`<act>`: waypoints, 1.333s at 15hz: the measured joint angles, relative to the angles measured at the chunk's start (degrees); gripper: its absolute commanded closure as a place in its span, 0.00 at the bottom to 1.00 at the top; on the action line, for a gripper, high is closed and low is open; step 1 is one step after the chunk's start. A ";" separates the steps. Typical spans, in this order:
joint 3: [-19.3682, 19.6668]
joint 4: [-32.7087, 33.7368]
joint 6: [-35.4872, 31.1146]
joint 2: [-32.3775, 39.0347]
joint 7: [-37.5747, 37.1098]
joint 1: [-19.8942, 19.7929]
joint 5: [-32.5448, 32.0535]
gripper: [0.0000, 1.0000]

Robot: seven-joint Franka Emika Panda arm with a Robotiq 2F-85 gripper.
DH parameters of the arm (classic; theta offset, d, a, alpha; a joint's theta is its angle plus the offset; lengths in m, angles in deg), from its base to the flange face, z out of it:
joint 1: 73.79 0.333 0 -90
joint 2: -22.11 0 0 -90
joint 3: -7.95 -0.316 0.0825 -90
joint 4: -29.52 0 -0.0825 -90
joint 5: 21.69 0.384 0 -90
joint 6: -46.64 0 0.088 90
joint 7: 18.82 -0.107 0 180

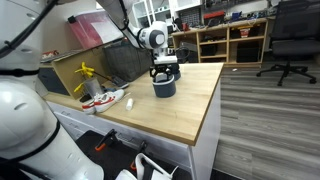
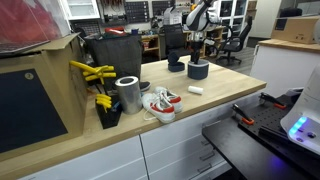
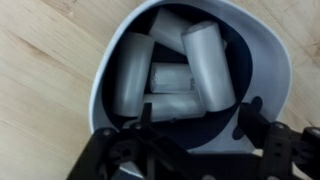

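A dark blue cup (image 1: 164,87) stands on the wooden table (image 1: 190,105); it also shows in an exterior view (image 2: 198,71). In the wrist view the cup (image 3: 255,50) holds several white cylinders (image 3: 170,78) lying across one another. My gripper (image 1: 165,68) hangs right above the cup, seen too in an exterior view (image 2: 196,52). In the wrist view my gripper (image 3: 197,118) is open, its two black fingers apart over the cup's near rim, with nothing between them. One white cylinder (image 2: 196,90) lies loose on the table near the cup.
A second dark cup (image 2: 176,65) stands behind the first. A silver can (image 2: 127,95), red-and-white shoes (image 2: 160,103) and a yellow tool (image 2: 92,72) sit at the table's other end, beside a cardboard box (image 2: 40,95). An office chair (image 1: 290,40) stands beyond the table.
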State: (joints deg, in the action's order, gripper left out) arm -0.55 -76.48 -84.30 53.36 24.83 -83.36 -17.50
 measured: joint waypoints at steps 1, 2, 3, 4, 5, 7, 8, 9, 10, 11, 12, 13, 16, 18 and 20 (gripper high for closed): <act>0.00 0.00 0.19 -0.05 0.39 0.29 -0.55 0.21; 0.00 0.00 0.64 -0.13 0.82 0.55 -1.17 0.24; 0.04 0.00 1.19 -0.12 1.16 0.79 -1.75 0.32; 0.08 -0.03 1.75 -0.11 1.33 1.03 -2.19 0.31; 0.08 -0.08 2.19 -0.08 1.44 1.22 -2.82 0.36; 0.11 -0.30 2.80 -0.04 2.25 1.57 -3.76 0.38; 0.12 -0.33 3.05 0.00 2.58 1.71 -4.11 0.38; 0.13 -0.37 3.16 0.02 3.28 1.81 -4.38 0.39; 0.12 -0.42 3.23 0.02 3.84 1.91 -4.52 0.37; 0.12 -0.44 3.24 0.02 4.63 1.99 -4.60 0.35; 0.12 -0.44 3.24 0.03 5.37 2.04 -4.66 0.32; 0.12 -0.45 3.24 0.03 6.15 2.07 -4.67 0.32; 0.15 -0.57 3.17 0.15 8.31 2.07 -4.70 0.34; 0.38 -1.02 2.85 0.46 8.95 2.17 -5.22 0.48; 0.71 -1.15 2.58 0.46 8.95 2.44 -5.73 0.54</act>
State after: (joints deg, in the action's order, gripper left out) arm 0.16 -77.62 -81.72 53.83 33.78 -80.92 -23.23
